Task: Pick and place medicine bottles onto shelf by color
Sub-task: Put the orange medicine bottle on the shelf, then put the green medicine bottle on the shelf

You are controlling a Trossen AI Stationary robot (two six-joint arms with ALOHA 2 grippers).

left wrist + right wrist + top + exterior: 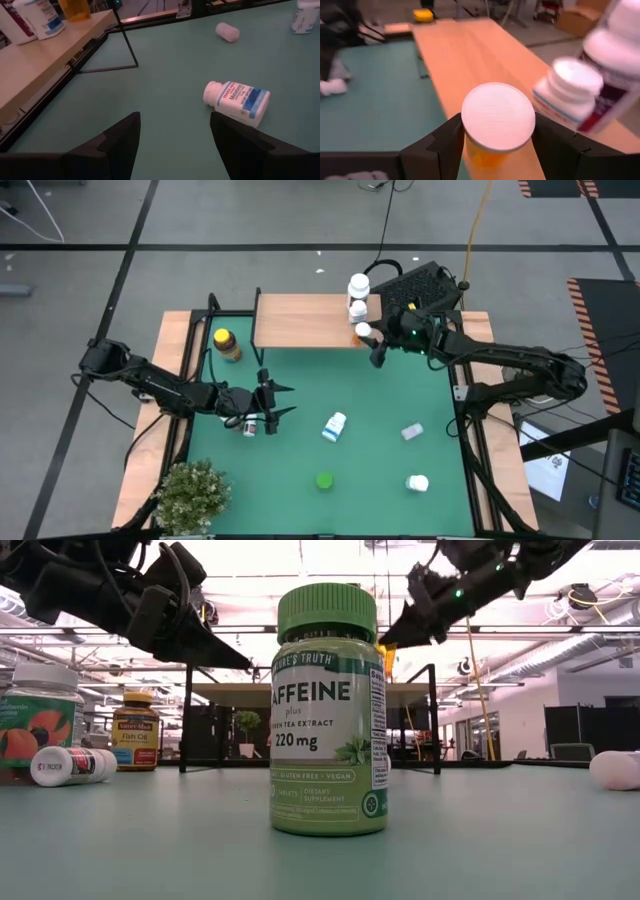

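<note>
The light-wood shelf [300, 320] stands at the far side of the green mat, with two white bottles [357, 295] on its right end. My right gripper [497, 145] is at that end, shut on an orange bottle with a white cap [498, 117]. My left gripper [284, 400] hovers open over the mat's left half, touching nothing. A blue-white bottle [236, 101] lies on its side ahead of it. A small white bottle [250, 424] lies by the left gripper. An amber yellow-capped bottle [227, 344] stands left of the shelf. The green bottle [328, 710] stands upright near the front. My right gripper has the orange bottle between its two fingers [445, 145], which stand on either side just below the white cap [498, 117]. The cap hides the exact place of contact. The fingers come nearly level from the table's right. The bottle is upright at the shelf's near right corner [362, 332].
Two more white bottles [412, 432] [417, 482] are on the mat's right half, one lying and one upright. A potted plant [190, 495] stands at the near left corner. A black box [425, 285] sits behind the shelf's right end. Most of the shelf top [470, 55] is bare.
</note>
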